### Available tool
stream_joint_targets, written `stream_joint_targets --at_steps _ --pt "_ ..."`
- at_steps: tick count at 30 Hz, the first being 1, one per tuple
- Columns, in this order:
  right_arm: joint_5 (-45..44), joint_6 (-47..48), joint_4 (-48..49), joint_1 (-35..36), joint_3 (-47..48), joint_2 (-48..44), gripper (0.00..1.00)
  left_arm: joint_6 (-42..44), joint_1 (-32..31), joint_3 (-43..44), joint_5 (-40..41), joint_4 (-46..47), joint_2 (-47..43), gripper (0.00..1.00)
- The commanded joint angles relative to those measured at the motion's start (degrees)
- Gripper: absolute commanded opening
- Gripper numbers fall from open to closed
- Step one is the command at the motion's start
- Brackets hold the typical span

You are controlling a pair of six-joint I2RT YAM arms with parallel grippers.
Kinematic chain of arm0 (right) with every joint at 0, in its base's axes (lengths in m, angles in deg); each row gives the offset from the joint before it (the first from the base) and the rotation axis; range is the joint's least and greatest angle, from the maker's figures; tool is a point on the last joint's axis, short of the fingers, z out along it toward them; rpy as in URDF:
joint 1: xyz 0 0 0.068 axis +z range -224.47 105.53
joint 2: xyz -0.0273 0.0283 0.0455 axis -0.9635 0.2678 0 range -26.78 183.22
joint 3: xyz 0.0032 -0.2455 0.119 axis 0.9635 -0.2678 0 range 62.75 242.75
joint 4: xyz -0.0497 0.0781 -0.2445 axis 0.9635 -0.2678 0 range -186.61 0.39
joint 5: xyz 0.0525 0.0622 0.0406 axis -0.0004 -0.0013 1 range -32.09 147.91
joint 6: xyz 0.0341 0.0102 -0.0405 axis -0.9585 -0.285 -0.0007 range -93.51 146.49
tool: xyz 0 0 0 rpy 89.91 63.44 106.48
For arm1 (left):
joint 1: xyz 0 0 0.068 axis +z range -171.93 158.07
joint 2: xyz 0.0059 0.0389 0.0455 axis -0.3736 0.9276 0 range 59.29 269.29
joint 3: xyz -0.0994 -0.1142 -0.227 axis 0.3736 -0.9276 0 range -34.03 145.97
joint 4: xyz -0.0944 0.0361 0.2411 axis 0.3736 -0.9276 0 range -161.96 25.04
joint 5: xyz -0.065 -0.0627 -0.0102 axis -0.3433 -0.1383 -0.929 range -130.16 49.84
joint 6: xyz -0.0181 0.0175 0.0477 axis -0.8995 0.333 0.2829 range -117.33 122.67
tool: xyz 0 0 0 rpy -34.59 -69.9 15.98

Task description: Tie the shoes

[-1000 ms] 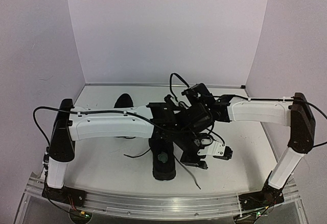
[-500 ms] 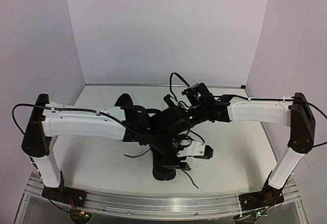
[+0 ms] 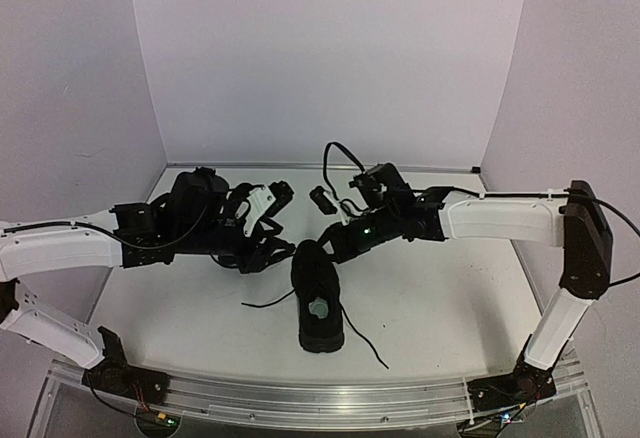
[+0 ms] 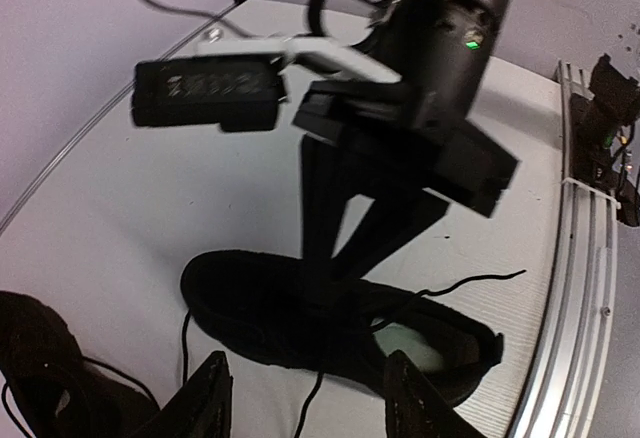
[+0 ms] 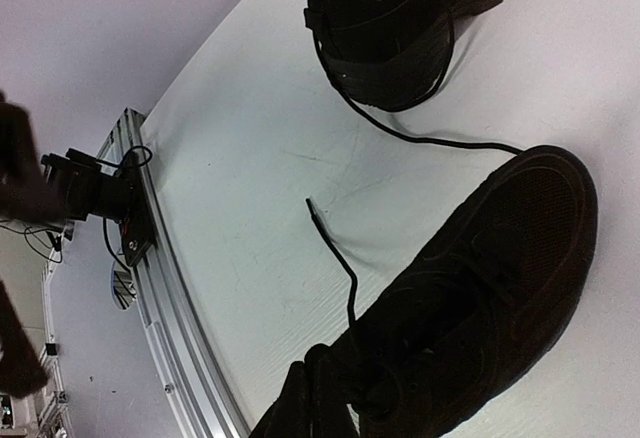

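Note:
The near shoe (image 3: 320,303) is black, toe pointing away, with a pale patch inside its opening and loose laces trailing left and right. It also shows in the left wrist view (image 4: 300,303) and the right wrist view (image 5: 490,288). The second shoe (image 5: 400,13) lies to its left, mostly hidden under my left arm in the top view. My right gripper (image 3: 313,251) is down on the near shoe's front, its fingers (image 5: 315,403) shut on a lace (image 5: 335,258). My left gripper (image 4: 315,398) is open and empty, left of the near shoe.
The metal rail (image 3: 330,403) runs along the table's near edge. White walls enclose the back and sides. A loose lace end (image 3: 375,353) lies on the table right of the near shoe. My right arm spans the table's right half.
My left arm has swung from over the near shoe out to the left. The near shoe now shows fully. My right gripper has come down onto the shoe's front.

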Motion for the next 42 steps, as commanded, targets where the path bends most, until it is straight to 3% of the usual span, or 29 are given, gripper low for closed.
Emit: stream_joint_targets --at_steps 1,8,17,22,42 --pt "1.5 -0.2 2.3 1.2 3.1 1.5 0.00 -6.1 2.8 -4.9 -2.9 7.3 -0.1 0.50" --pt "2.0 -0.1 2.2 1.5 3.3 1.0 0.00 -5.8 6.5 -9.4 -11.8 17.8 2.5 0.45" --pt "1.2 -0.4 2.1 1.5 3.2 -0.5 0.00 -2.2 6.7 -7.0 -19.7 21.6 9.8 0.43" --pt "0.8 -0.3 1.8 1.5 3.5 -1.2 0.00 -1.3 6.8 -6.2 -20.0 22.4 11.8 0.40" --pt "-1.2 0.4 -0.1 1.5 2.9 -3.1 0.00 0.1 7.1 -4.6 -20.3 22.2 13.0 0.05"
